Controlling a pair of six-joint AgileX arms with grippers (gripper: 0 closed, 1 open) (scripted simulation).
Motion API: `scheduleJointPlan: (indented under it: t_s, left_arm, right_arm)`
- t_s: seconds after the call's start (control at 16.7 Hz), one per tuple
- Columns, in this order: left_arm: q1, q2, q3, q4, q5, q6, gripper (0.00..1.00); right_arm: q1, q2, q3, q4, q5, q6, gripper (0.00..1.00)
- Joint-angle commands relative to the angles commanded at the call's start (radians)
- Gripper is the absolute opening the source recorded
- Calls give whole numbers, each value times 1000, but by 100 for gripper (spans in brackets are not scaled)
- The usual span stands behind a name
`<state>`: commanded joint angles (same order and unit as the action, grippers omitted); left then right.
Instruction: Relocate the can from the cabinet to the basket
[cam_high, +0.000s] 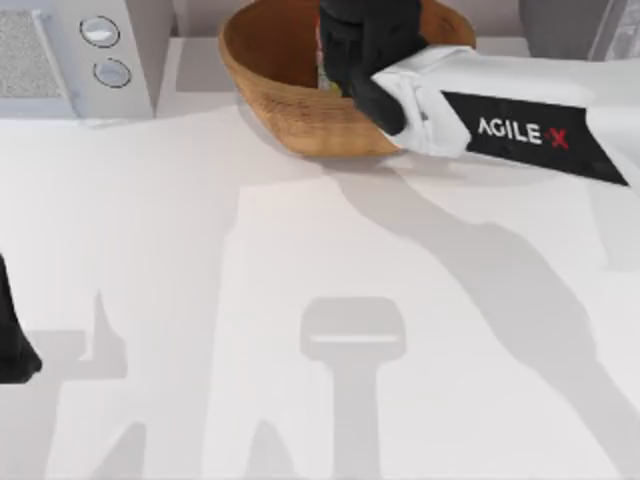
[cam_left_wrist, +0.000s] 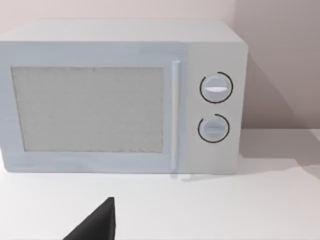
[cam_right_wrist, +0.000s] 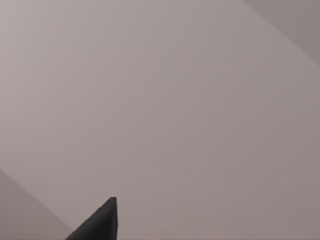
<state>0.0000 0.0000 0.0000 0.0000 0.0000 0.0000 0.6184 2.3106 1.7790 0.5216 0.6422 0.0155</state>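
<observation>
The wicker basket (cam_high: 290, 105) stands at the table's far middle. My right arm reaches in from the right, and its black gripper (cam_high: 350, 55) hangs over the basket's inside. Beneath it a thin yellow-green sliver of the can (cam_high: 324, 80) peeks out inside the basket; the rest of the can is hidden by the gripper. Whether the gripper touches the can I cannot tell. The dark grey cabinet (cam_high: 558, 25) sits at the far right corner, partly behind the arm. My left gripper (cam_high: 12, 350) is parked at the table's left edge.
A white microwave (cam_high: 70, 60) with two round knobs stands at the far left corner and faces the left wrist camera (cam_left_wrist: 120, 100). The right wrist view looks at a bare wall. White tabletop (cam_high: 320, 330) spreads across the front.
</observation>
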Motion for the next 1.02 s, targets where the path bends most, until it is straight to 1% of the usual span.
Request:
scheduleJointPlan:
  t_s: [0.84,1.02]
  left_arm:
    - [0,0,0,0,0,0,100]
    - [0,0,0,0,0,0,100]
  right_arm:
    - [2,0,0,0,0,0,100]
    - [-19,-61,-61,-12,-38,2,100]
